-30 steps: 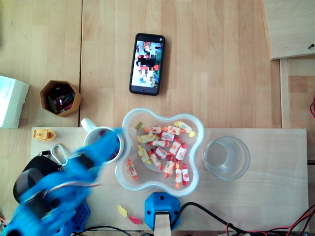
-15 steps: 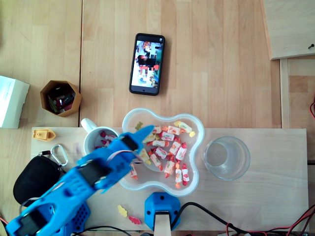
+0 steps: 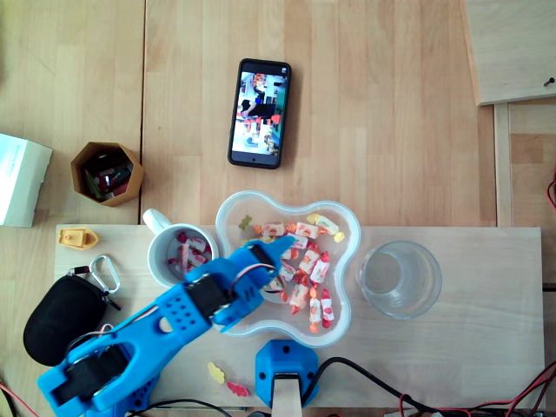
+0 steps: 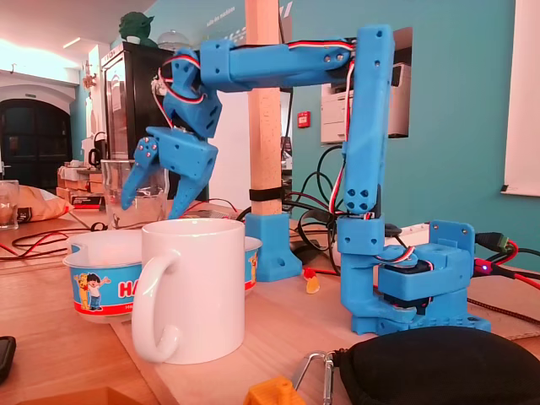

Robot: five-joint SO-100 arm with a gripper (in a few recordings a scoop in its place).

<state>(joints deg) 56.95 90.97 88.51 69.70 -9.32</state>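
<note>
On the pale wooden board [image 3: 452, 347] we see the blue arm [image 3: 165, 326] reaching in from the lower left of the overhead view. Its claw [image 3: 271, 252] hangs over the left half of the bowl [image 3: 228, 215]. In the fixed view the claw [image 4: 152, 207] is released, its fingers spread apart and clear above the bowl [image 4: 101, 283].

We count four containers. The largest is the one clear, lobed bowl, which holds the wrapped sweets [image 3: 304, 278], well over a dozen of them, in red, orange and yellow wrappers. The ones just under the claw lie on the bowl's floor. To its right stands one clear glass [image 3: 400, 278], with the board showing through its bottom. To its left, just beside the rim, stands one white mug [image 3: 178, 254], with a few red-wrapped sweets in it. Well apart, on the table, one brown six-sided pot [image 3: 106, 172] holds dark odds and ends that we cannot make out.

Two loose gummies [image 3: 215, 372] lie near the arm's base.
</note>
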